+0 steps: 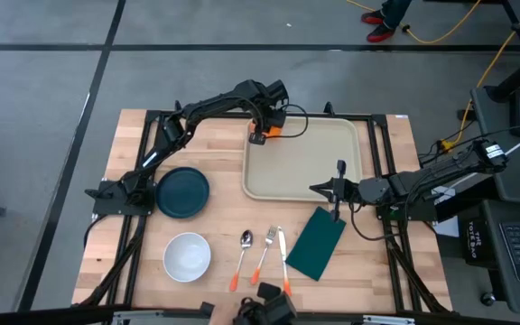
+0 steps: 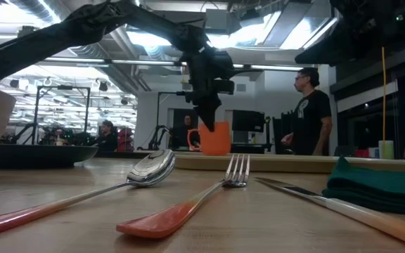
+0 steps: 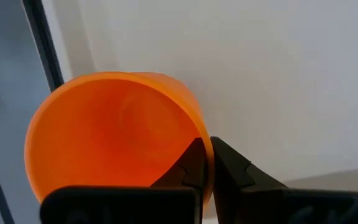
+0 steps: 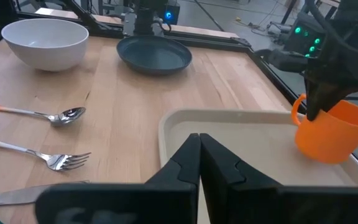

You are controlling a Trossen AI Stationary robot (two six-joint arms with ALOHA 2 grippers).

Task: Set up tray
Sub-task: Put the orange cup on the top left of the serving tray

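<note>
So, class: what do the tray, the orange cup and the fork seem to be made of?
Tray: probably plastic; matte beige, moulded rounded corners and raised rim.
Orange cup: likely plastic; uniform, slightly glossy orange, thin wall, pinched at the rim by the left gripper.
Fork: shiny metal tines, with an orange handle that looks like plastic.

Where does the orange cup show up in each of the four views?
High view: orange cup at the tray's far left corner, under the left end effector.
Low view: centre, behind the fork, cup gripped from above.
Left wrist view: cup fills the lower left, its rim pinched between the fingers.
Right wrist view: cup at right, on the tray.
Shared landmark: the beige tray.
</note>
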